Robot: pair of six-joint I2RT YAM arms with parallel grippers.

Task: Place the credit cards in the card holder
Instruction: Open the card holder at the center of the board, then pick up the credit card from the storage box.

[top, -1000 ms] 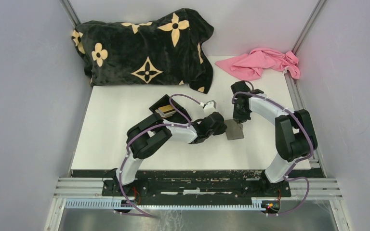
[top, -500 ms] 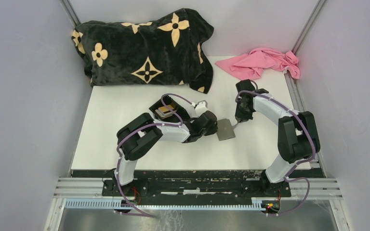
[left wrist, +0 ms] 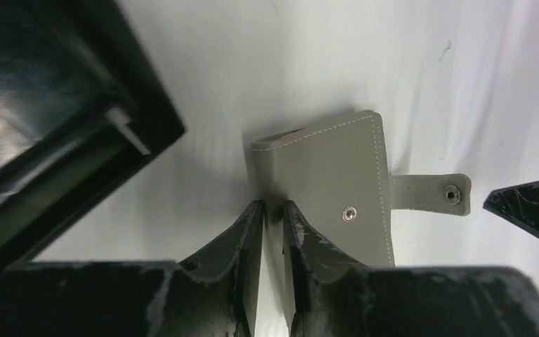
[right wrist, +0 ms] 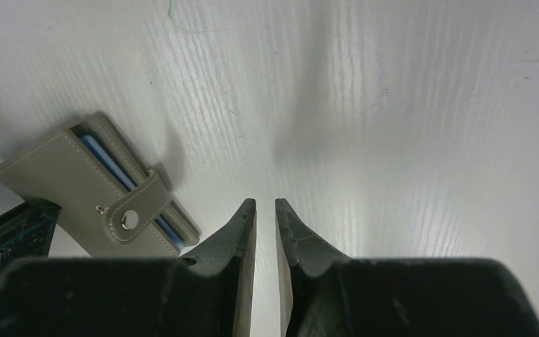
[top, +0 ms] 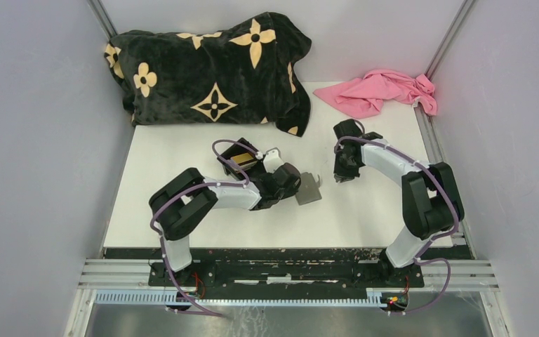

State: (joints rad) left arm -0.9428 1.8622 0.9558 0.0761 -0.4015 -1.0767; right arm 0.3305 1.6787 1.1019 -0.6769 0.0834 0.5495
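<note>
The card holder lies folded on the white table, just right of centre, between the two arms. I judge its clasp tab unfastened: it stands up at one side, its snap apart from the one on the body.

The left gripper has its fingers nearly together on the holder's near edge. From the left wrist view I read this as a pinch on that edge. The right gripper hangs just beside the holder over bare table, its fingers parted by a narrow slit and holding nothing.

Progress: early to middling, in my judgement. The right wrist view shows a pale blue edge between the holder's leaves. I take this for a card already seated but cannot confirm it. The credit cards I can see sit stacked in a black box just left of the holder, a gold one uppermost. These are yet to be moved, and the count is not readable.

Materials:
- The holder is matte grey leather-like stuff with pale stitching along its edges and small metal snaps.
- The box is glossy hard plastic with square walls.
- The table has a faint linear grain.

At the far edge lie a plush black floral blanket and a crumpled pink cloth, well apart from the work.
</note>
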